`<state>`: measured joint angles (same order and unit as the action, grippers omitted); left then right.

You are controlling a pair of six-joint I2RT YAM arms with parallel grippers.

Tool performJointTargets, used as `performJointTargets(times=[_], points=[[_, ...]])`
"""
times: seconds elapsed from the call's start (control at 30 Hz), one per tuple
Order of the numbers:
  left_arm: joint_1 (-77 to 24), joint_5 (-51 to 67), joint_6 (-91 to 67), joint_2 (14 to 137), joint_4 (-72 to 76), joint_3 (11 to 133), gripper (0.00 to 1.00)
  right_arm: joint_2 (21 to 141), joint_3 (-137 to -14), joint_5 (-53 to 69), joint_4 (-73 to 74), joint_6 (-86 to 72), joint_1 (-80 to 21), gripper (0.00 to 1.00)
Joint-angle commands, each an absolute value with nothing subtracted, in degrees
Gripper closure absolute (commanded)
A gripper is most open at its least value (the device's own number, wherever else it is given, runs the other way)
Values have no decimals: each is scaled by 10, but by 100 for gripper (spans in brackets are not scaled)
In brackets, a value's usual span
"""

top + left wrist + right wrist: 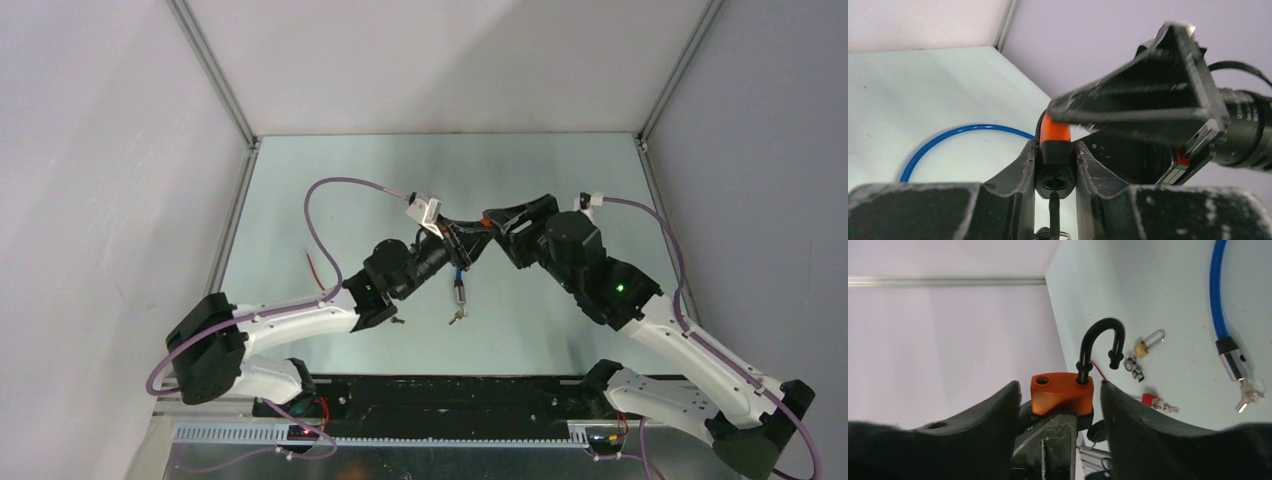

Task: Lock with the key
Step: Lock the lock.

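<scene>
An orange padlock (1062,392) with a black lower body (1055,165) is held off the table between both arms (487,222). Its black shackle (1100,340) stands swung out, one end free and one hole in the orange top bare. My left gripper (1055,147) is shut on the black body from both sides. A black-headed key (1053,210) sticks in the keyhole underneath, with its head and ring also showing in the right wrist view (1096,432). My right gripper (1060,385) straddles the orange top, open, with a gap on each side.
On the table lie a blue cable lock (1218,290) with its silver head (1233,362) and keys (1248,397), a small brass padlock (1148,345), a red-headed key (1155,401) and a red wire (315,268). White walls enclose the table.
</scene>
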<state>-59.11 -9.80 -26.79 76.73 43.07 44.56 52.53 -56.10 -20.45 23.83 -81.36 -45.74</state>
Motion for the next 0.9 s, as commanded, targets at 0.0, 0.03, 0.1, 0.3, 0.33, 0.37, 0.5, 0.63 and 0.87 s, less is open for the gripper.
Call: performJointTargets(times=[0.0, 0.03, 0.1, 0.3, 0.33, 0.37, 0.5, 0.63, 0.87], points=[[-544, -74, -271, 759, 419, 459, 100, 515, -572, -109, 222, -781, -397, 16], [-529, -52, -272, 757, 411, 462, 100, 511, -570, -100, 219, -753, -380, 4], [-510, -26, -273, 751, 384, 476, 100, 491, -553, -61, 195, -702, -355, 1], [-478, 70, -259, 723, 251, 532, 100, 419, -516, 78, 127, -467, -276, 2], [-475, 80, -261, 716, 236, 538, 100, 410, -517, 86, 125, -431, -264, 3], [-471, 103, -266, 704, 207, 547, 100, 403, -515, 102, 118, -364, -260, 4], [-468, 164, -290, 665, 131, 573, 100, 400, -492, 205, 64, -184, -252, 7], [-468, 198, -314, 643, 57, 611, 100, 420, -489, 365, 36, -92, -249, 11], [-467, 293, -304, 627, -50, 661, 100, 441, -489, 491, 6, -21, -249, 41]])
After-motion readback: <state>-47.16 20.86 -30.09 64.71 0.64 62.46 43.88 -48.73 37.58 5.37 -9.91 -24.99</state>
